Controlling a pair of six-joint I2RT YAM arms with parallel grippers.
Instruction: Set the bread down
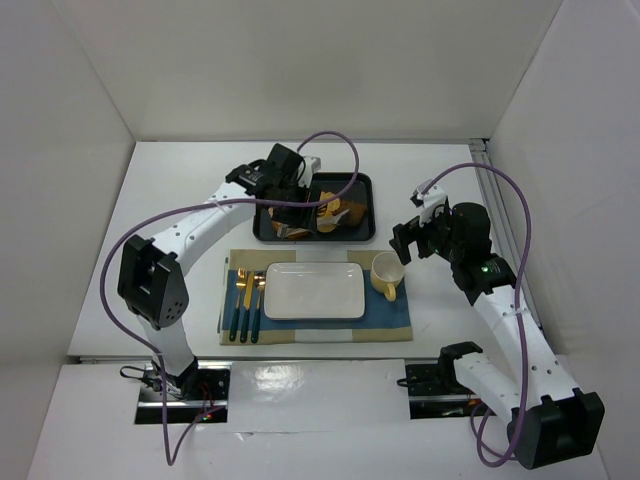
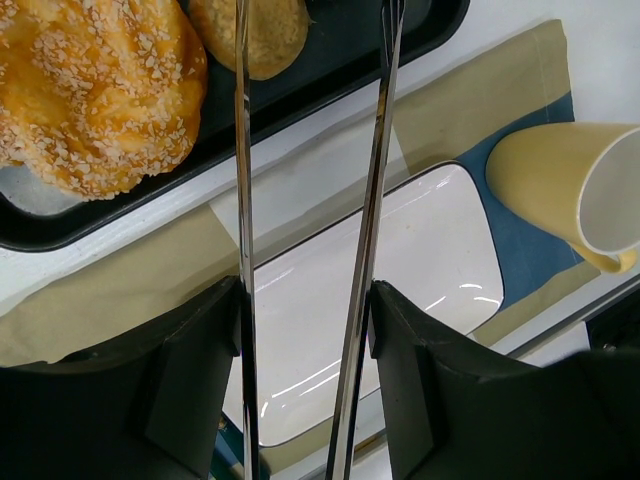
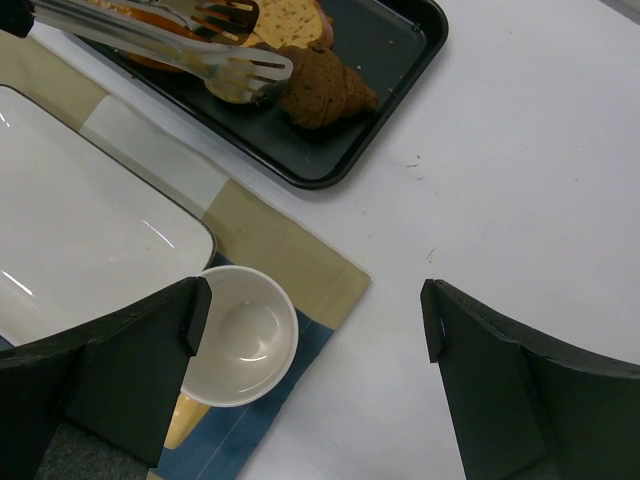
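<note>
My left gripper [image 2: 305,290] clamps the tongs [image 3: 230,70], tips just beside the bread [image 3: 325,90] in the black tray [image 3: 400,40]. My right gripper [image 3: 315,300] hangs wide open by the yellow cup [image 3: 245,335].

Bright, even overhead light is washing the white table [image 1: 180,190] in the top view, and shadows under the arms are falling soft and short. Glare is streaking off the glossy near ledge [image 1: 330,385]. Wall lines are running nearly straight, with little edge distortion showing. In the left wrist view the tongs [image 2: 243,200] are flashing hard highlights, the white plate [image 2: 430,250] is carrying thin reflections, and the left fingers [image 2: 190,390] are sitting dark and soft-focused. The right wrist view is looking dimmer and greyer, with the right fingers [image 3: 110,370] blurring at the bottom and the bread [image 3: 325,90] showing sharp
</note>
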